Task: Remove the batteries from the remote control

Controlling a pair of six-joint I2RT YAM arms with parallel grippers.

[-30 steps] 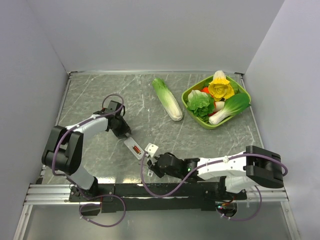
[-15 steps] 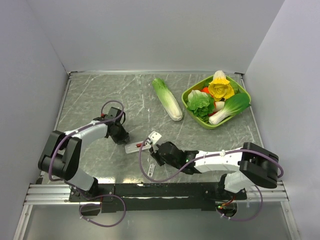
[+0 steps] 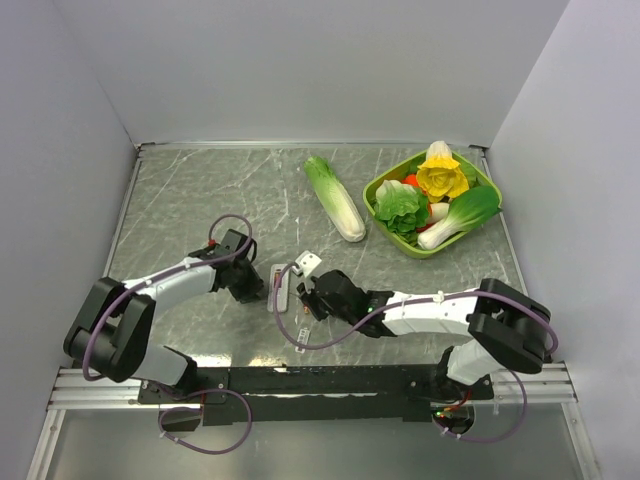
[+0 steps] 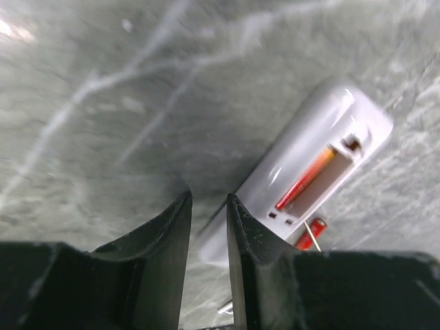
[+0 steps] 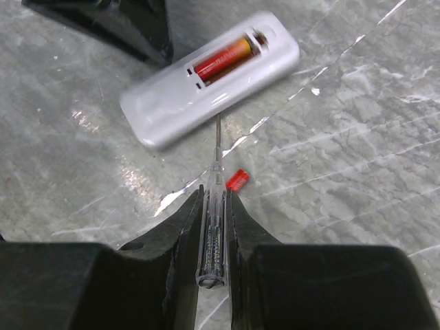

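The white remote control (image 3: pixel 279 287) lies on the marble table with its recess open, and also shows in the right wrist view (image 5: pixel 206 79). One reddish battery (image 5: pixel 223 58) sits in the recess, seen too in the left wrist view (image 4: pixel 306 179). A second red battery (image 5: pixel 237 180) lies loose on the table beside the remote. My right gripper (image 5: pixel 213 194) is shut on a clear thin tool (image 5: pixel 212 234) whose metal tip points at the remote's near edge. My left gripper (image 4: pixel 208 199) stands at the remote's left long side, jaws narrowly apart and empty, one finger against the remote.
A long pale-green cabbage (image 3: pixel 335 198) lies at the back middle. A green bowl (image 3: pixel 425 253) of toy vegetables stands at the back right. Grey walls close in the table on three sides.
The remote has swung round from lying across to pointing away from me. My left gripper moved nearer. My right gripper moved farther, up to the remote.
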